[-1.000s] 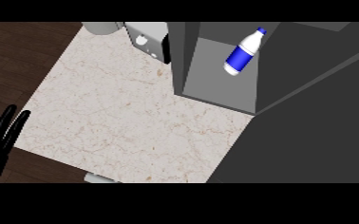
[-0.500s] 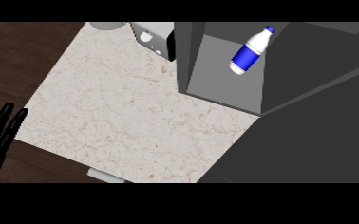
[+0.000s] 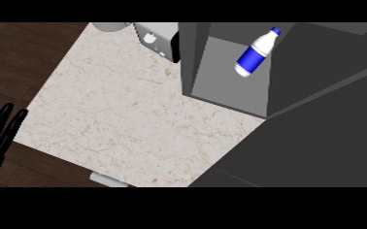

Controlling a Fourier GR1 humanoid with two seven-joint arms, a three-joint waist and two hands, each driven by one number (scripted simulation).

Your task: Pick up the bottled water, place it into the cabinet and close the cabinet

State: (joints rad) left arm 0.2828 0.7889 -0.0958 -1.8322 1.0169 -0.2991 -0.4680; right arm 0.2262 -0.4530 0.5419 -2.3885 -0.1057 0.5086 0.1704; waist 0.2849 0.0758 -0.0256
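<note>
Bottle (image 3: 256, 53): inside cabinet (image 3: 229, 85), upper right, tilted.
Door (image 3: 301, 145): dark panel, lower right, seemingly open; closing remains.
Left hand (image 3: 18, 123): left edge, fingers straight, empty.
Right hand: not visible.
Tip: push door edge squarely, clear of bottle.

Bottle (image 3: 255, 53) sits tilted inside the cabinet (image 3: 222, 85), over at the counter's (image 3: 129, 116) right side. Left hand (image 3: 10, 126) is off at the left edge.
</note>
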